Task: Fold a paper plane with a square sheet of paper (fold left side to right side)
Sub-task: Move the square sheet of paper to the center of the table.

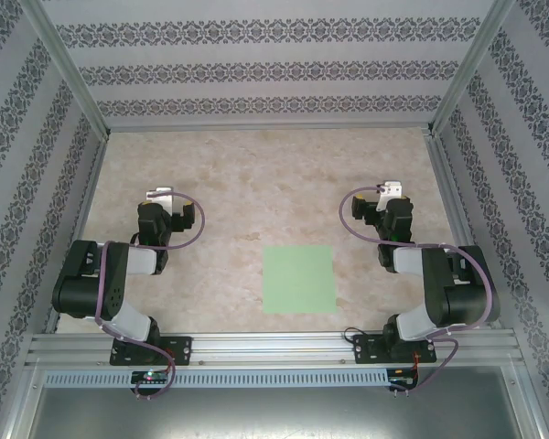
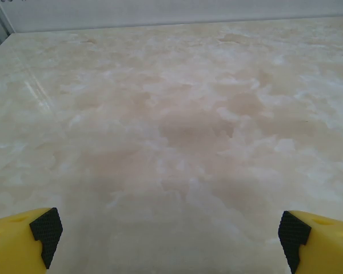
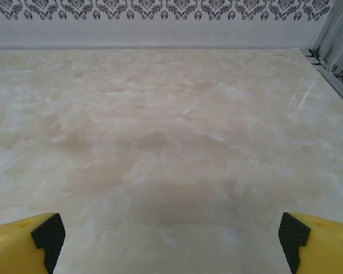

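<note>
The square sheet of paper lies flat and uncreased near the front edge of the tabletop, between my arms and closer to the right one. No fold is made; all folding remains. My left jaws and right jaws both stand wide and empty, well apart from the sheet.

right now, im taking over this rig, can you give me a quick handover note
Left gripper: open, empty, over bare table.
Right gripper: open, empty, also over bare table.
Square sheet of paper: flat and unfolded near the front edge, between the arm bases, closer to the right arm, untouched.
Done: no fold yet.
Left: the left-to-right fold, then the remaining folds.
</note>
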Robot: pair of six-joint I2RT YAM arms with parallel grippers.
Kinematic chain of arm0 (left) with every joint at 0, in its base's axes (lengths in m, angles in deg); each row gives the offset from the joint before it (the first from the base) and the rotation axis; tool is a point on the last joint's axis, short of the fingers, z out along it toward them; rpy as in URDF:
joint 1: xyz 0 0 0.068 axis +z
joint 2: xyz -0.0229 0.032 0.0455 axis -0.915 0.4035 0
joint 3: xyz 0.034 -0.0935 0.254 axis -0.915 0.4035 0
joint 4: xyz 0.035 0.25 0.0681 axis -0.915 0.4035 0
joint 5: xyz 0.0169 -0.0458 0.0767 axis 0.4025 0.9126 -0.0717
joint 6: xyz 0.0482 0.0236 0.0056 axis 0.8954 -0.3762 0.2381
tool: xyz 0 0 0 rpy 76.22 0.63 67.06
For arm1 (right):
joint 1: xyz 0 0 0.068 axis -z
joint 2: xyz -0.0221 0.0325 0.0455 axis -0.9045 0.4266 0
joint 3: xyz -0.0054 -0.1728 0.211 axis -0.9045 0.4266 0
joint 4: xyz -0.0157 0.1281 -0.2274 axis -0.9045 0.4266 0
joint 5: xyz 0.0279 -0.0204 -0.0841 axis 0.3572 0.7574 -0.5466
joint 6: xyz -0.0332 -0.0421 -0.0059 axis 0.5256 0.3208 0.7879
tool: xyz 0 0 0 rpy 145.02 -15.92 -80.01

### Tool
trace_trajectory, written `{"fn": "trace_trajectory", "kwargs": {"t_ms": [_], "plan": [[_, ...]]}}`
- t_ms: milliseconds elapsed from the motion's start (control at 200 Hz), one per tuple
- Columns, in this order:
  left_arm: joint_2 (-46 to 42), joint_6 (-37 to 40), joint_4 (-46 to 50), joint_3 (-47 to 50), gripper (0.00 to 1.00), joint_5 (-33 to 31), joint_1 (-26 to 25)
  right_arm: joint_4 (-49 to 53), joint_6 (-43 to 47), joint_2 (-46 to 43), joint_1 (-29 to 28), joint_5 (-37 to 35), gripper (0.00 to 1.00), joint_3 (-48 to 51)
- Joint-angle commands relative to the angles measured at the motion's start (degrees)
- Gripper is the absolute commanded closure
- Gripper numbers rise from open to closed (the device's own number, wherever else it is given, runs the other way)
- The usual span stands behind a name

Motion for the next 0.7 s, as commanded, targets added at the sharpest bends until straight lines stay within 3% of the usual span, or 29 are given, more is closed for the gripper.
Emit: {"fn": "trace_trajectory", "kwargs": {"t_ms": [0, 694], "plan": [[0.03, -1.09, 0.68, -0.29, 0.0, 0.71, 0.55, -2.2, 0.11, 0.3, -0.48, -1.01, 0.02, 0.64], [-0.46, -1.21, 0.79, -0.24, 0.0, 0.27, 0.53, -2.06, -0.4, 0.16, 0.23, -0.05, 0.02, 0.62]]}}
